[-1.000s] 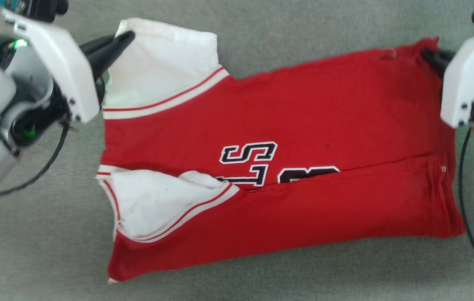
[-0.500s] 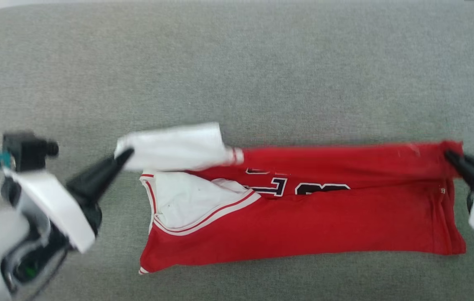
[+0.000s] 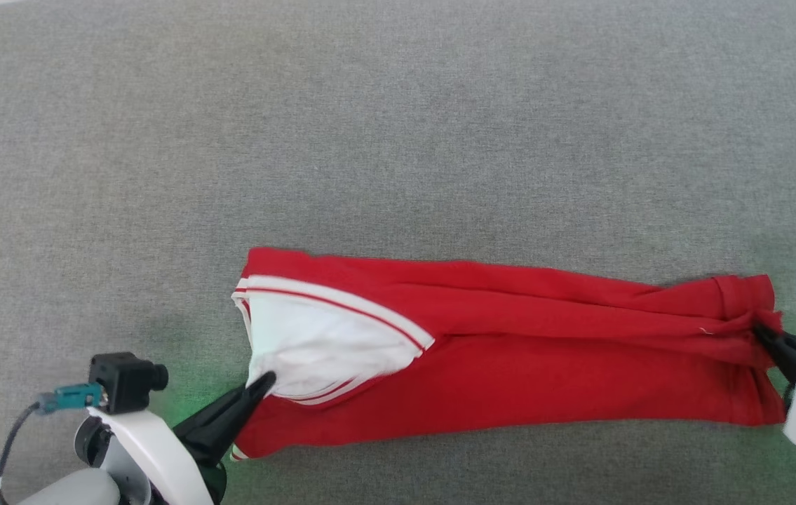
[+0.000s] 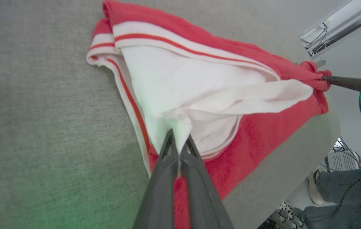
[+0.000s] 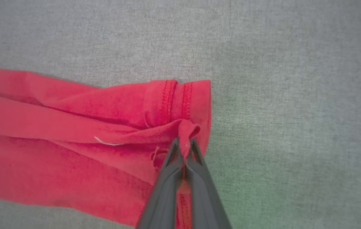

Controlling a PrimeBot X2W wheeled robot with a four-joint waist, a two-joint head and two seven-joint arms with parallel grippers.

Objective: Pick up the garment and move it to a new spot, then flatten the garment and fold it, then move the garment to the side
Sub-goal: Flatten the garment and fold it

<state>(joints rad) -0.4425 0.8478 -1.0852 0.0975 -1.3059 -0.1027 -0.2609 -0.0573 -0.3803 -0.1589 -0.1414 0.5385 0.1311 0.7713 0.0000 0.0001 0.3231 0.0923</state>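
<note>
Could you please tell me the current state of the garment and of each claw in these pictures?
garment: folded lengthwise into a long narrow band on the grey surface, pinched at both ends.
left claw: shut on the garment's white cuff panel.
right claw: shut on the garment's red hemmed corner.

The garment (image 3: 510,365) is soft, matt knit cloth. Its white panel (image 3: 313,344) is just as dull and is edged in ribbed striped trim; the hem (image 5: 180,95) is double-stitched. The table (image 3: 398,140) has a grey, coarse-woven, matt fabric cover. The left hand (image 3: 266,381) and right hand (image 3: 762,331) have dark, smooth, faintly satin fingers, seemingly plastic, with glossy white plastic shells (image 3: 159,456) behind.
</note>
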